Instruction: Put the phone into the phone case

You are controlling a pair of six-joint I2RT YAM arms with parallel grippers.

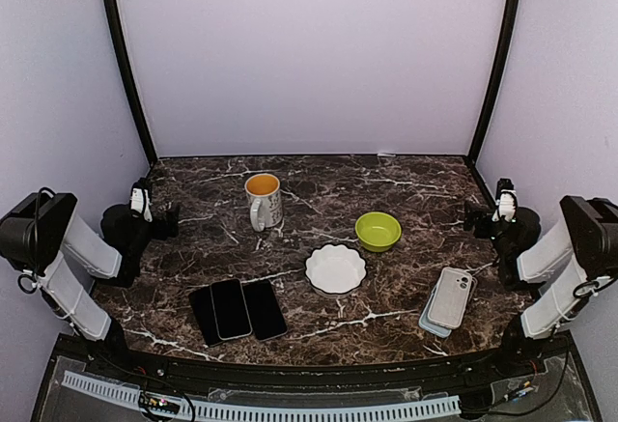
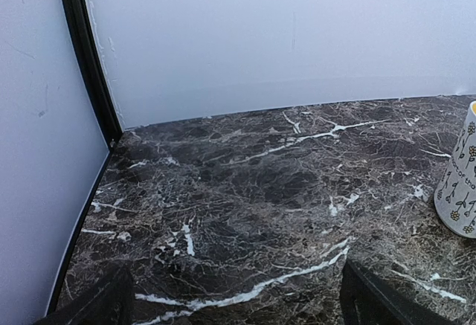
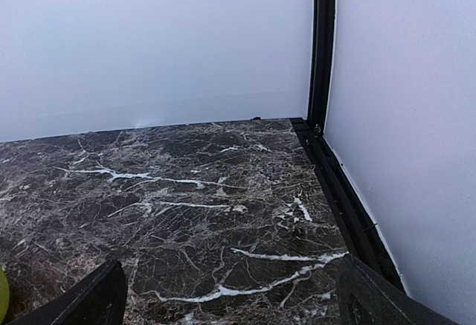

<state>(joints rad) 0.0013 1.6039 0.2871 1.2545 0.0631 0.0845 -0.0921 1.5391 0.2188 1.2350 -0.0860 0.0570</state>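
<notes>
Left gripper (image 2: 236,306): jaws spread wide, nothing between them. In the left wrist view I see the two dark fingertips (image 2: 100,306) low in frame, with bare dark marble table (image 1: 406,185) between them, and part of the mug at the right edge. Right gripper (image 3: 230,303): same state, fingers (image 3: 97,299) wide apart over bare marble and gripping nothing. Both claws sit back at the table's side edges, well apart from everything on it.

All positions below are taken from the white scalloped dish (image 1: 336,268), which sits roughly mid-table.

- Dish: shows a plain white face.
- Green bowl (image 1: 378,231): just beyond the dish and to its right, near but not touching. Its inside shows only green. A sliver of it shows at the lower left edge of the right wrist view.
- Mug (image 1: 263,200): beyond the dish and to its left, upright, white with a small printed pattern, handle toward the near side. The inside reads orange; I cannot tell whether that is liquid or glaze. It is the object nearest the left claw.
- Phones (image 1: 237,309): three dark slabs lying flat side by side, left of the dish and nearer to me. Their edges touch or overlap.
- Phone cases (image 1: 452,296): right of the dish, slightly nearer. A pale case lies on top with its camera cutout at the far end; a grey-blue case (image 1: 430,323) peeks out beneath it. No phone is in either.
</notes>
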